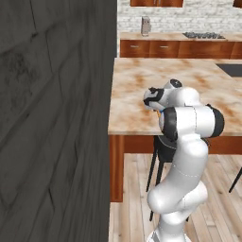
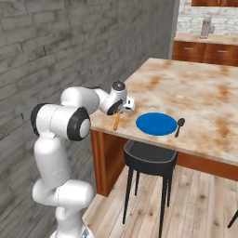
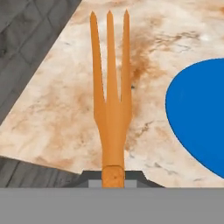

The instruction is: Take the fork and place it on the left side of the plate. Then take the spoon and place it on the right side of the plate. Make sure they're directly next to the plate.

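My gripper (image 2: pixel 119 113) is shut on the handle of the orange-brown fork (image 2: pixel 116 122), which hangs just over the marble counter's (image 2: pixel 200 93) near left corner. The blue plate (image 2: pixel 156 123) lies a short way to the fork's right, with a gap between them. A dark spoon (image 2: pixel 179 125) lies against the plate's right side. In the hand view the fork (image 3: pixel 111 96) points away from the gripper (image 3: pixel 113 176) with its tines over bare counter, and the plate (image 3: pixel 201 113) is at the right edge. In the left base view my own arm hides most of the fork.
A black stool (image 2: pixel 148 157) stands under the counter's front edge below the plate. A grey brick wall (image 2: pixel 56 46) runs close along the arm's left. Wooden cabinets (image 1: pixel 156 48) with a stovetop (image 1: pixel 203 35) line the back, and a dark sink (image 1: pixel 231 70) is set in the counter's far right.
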